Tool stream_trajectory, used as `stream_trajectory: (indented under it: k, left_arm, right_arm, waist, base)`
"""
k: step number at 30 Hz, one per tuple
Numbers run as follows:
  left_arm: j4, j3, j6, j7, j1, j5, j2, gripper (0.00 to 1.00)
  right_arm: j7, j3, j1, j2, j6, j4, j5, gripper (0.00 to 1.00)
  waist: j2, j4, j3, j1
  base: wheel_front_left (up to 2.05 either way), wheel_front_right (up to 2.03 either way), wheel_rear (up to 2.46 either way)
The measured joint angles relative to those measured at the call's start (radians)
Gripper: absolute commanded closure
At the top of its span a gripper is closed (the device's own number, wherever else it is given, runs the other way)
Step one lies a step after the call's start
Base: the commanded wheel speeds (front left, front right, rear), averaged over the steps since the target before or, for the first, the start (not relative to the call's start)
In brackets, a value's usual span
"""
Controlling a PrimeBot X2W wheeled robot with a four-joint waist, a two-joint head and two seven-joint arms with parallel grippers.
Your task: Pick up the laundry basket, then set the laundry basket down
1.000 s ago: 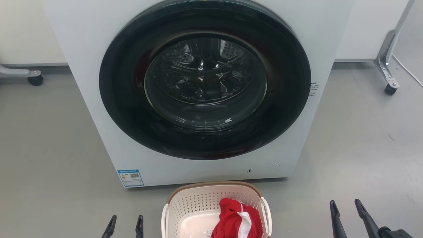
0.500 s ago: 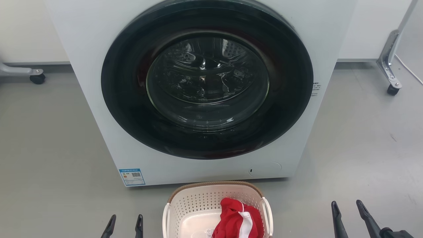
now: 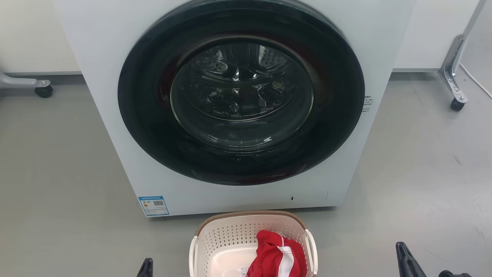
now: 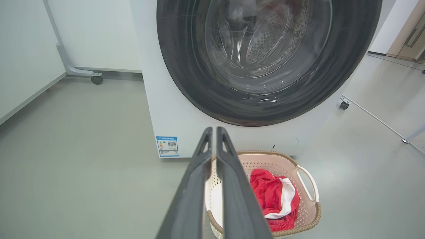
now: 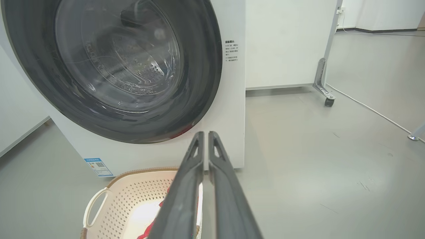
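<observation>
The left gripper (image 4: 213, 131) and right gripper (image 5: 203, 134) flank the laundry basket (image 3: 230, 234), each with jaws pressed almost together on nothing. The basket sits upright on the smooth grey floor (image 3: 57, 173), with white loop handles left and right. Its near end is cropped, so I cannot tell its long axis. It is perforated cream plastic with a brown woven-look rim, and crumpled red-and-white cloth (image 3: 275, 256) lies at its right. Just beyond stands the white washer (image 3: 111, 127) with its round dark glass door (image 3: 240, 92).
</observation>
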Motion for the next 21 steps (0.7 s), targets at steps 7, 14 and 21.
stream_trajectory:
  k: [7,14,21]
  left_arm:
    - [0.01,0.027,-0.014,0.017,-0.002,-0.063,-0.009,1.0]
    - [0.02,0.053,-0.036,0.041,-0.008,-0.161,-0.014,1.0]
    - [0.036,0.079,-0.053,0.065,-0.024,-0.257,-0.023,1.0]
  right_arm:
    - [0.02,-0.028,0.001,0.01,0.014,0.009,0.059,1.0]
    - [0.049,-0.055,-0.009,0.023,0.026,0.024,0.163,1.0]
    - [0.076,-0.083,-0.017,0.036,0.042,0.033,0.258,1.0]
  waist:
    - [0.0,0.001,0.0,0.0]
    - [0.0,0.002,0.0,0.0]
    - [0.0,0.003,0.0,0.0]
  base:
    - [0.0,0.0,0.0]
    - [0.0,0.0,0.0]
    - [0.0,0.0,0.0]
